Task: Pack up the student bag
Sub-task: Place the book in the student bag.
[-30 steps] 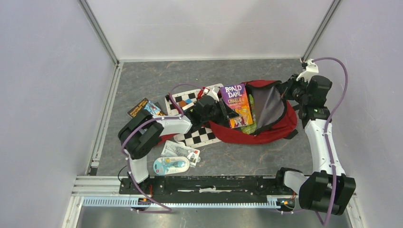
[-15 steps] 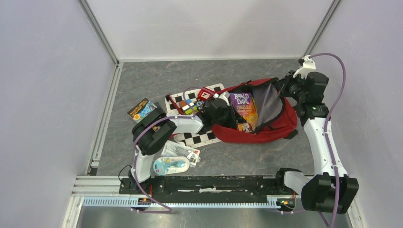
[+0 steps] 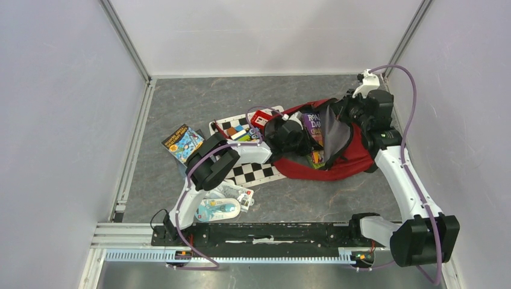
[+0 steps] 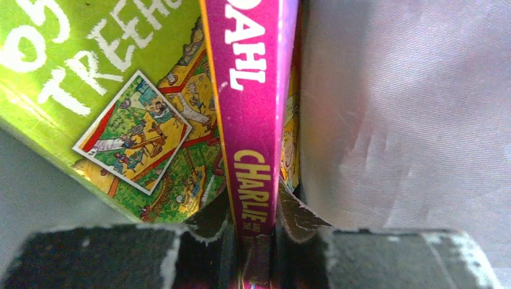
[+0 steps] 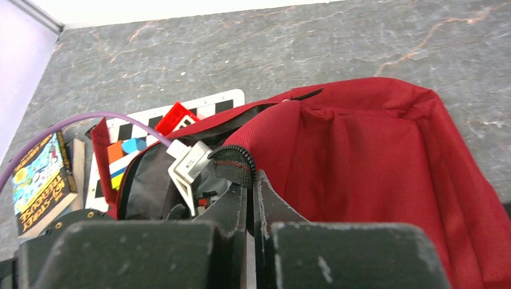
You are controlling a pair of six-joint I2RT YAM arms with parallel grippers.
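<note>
Right gripper [image 5: 250, 180] pinches the student bag [image 5: 361, 156] at its rim; left gripper [image 4: 256, 241] clamps a book [image 4: 250, 90] inside.

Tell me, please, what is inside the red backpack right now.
A purple Roald Dahl book sits in the red backpack against the grey lining, a green Treehouse book beside it. Anything deeper is hidden by the left arm and fabric.

Surface: dark grey marbled tabletop [image 3: 181, 102] is bearing everything.
Centre: large red fabric backpack [image 3: 355, 159] is lying beside black-and-white chequered board [image 3: 259, 173].
Left: colourful paperback book [image 3: 182, 142] is lying flat.
Front: plastic blister packs [image 3: 217, 210] are lying together.
</note>
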